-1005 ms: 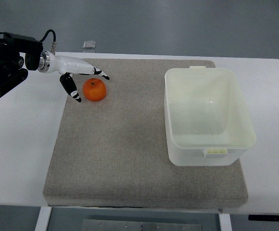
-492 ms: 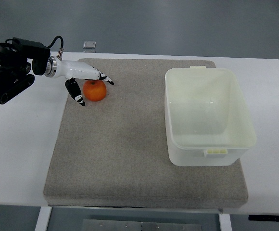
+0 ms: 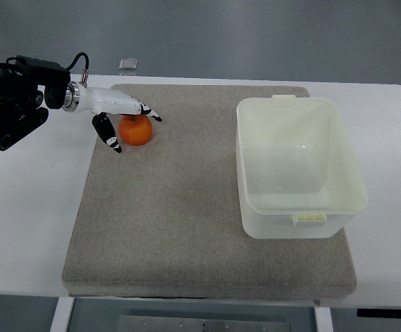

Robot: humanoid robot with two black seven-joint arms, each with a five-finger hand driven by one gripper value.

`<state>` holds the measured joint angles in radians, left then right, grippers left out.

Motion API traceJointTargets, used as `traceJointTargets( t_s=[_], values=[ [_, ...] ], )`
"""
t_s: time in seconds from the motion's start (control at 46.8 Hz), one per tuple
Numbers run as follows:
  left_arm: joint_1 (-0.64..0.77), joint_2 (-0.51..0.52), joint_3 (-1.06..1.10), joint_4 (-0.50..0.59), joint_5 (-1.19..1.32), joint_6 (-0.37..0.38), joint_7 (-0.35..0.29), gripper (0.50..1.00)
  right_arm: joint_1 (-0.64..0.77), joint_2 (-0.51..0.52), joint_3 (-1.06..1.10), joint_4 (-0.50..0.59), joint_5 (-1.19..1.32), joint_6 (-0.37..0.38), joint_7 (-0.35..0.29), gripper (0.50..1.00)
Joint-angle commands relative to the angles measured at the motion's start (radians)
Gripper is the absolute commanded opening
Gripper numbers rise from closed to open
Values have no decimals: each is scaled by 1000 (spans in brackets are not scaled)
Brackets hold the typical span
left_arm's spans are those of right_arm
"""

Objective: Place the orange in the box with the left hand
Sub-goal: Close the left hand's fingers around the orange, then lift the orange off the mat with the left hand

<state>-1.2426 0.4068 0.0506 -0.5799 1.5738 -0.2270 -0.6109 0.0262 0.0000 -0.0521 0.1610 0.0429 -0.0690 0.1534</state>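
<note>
From my remote station I look steeply down on a white surface (image 3: 28,207) with a grey felt mat (image 3: 187,228) laid across it. The left robot hand (image 3: 121,117), white with black fingertips, reaches in from the nine o'clock edge on a black arm. Over the last second it has moved right and closed in on the round orange fruit (image 3: 137,131), which sits on the mat at about ten o'clock, just where it was. The fingers (image 3: 148,113) now arch over the fruit's top while the thumb (image 3: 110,137) hangs at its left side, spread and not yet gripping. I judge the grasp is about to begin; nothing has been lifted.

I count one orange, one mat, and one translucent pale-yellow rectangular plastic box (image 3: 356,166), empty, at three o'clock, well apart from the fruit. One small clear object (image 3: 128,65) lies at the surface's far edge near eleven o'clock. No right arm shows.
</note>
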Motion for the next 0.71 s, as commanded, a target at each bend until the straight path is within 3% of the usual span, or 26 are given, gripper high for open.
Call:
traceJointTargets(
  t_s=[0.0,0.043,0.192,0.299,0.363,0.684],
  values=[
    [-1,0,0,3,0,0,0,902,0,0,0,2,0,0,0,926],
    [0,0,0,3,-1,0,0,885,0,0,0,0,0,0,0,926],
    [0,-2,0,5,-2,0,0,727,0,0,0,0,0,0,0,926],
    [0,-6,0,12,-1,0,0,643,0,0,0,0,0,0,0,926],
    [0,-6,2,20,2,-2,0,500,0,0,0,0,0,0,0,926],
    [-23,-5,-6,47,-9,-3,0,500,0,0,0,0,0,0,0,926]
  ],
)
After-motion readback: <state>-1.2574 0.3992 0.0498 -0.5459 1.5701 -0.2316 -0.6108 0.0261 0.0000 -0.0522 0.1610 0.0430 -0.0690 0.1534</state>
